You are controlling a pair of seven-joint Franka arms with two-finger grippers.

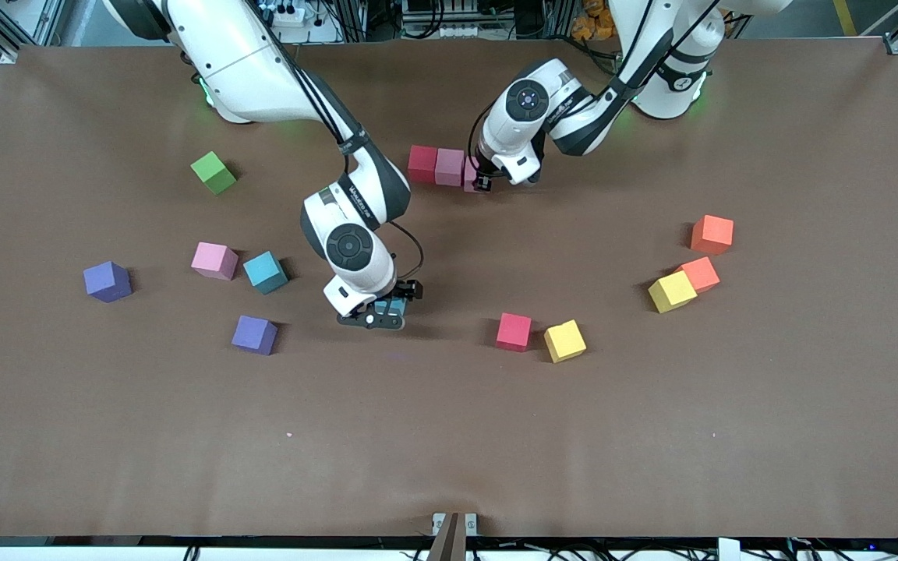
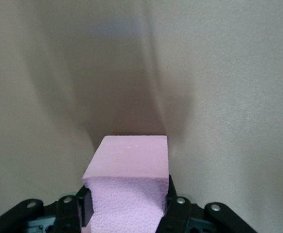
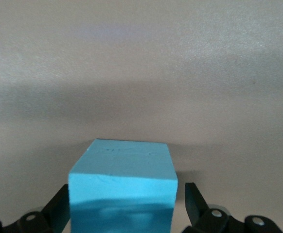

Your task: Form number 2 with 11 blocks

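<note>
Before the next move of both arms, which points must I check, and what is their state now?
1. Left gripper shut on the pink block: ok.
2. Pink block lined up beside the red block and second pink block of the row: ok.
3. Right gripper jaws open, one on each side of the teal-blue block: ok.
4. Teal-blue block gripped: not ok, not yet.
5. Both arms apart from each other: ok.

Brown table point(image 1: 449, 436), scattered coloured blocks point(image 1: 514, 332), light green cube point(image 1: 213, 172)
</note>
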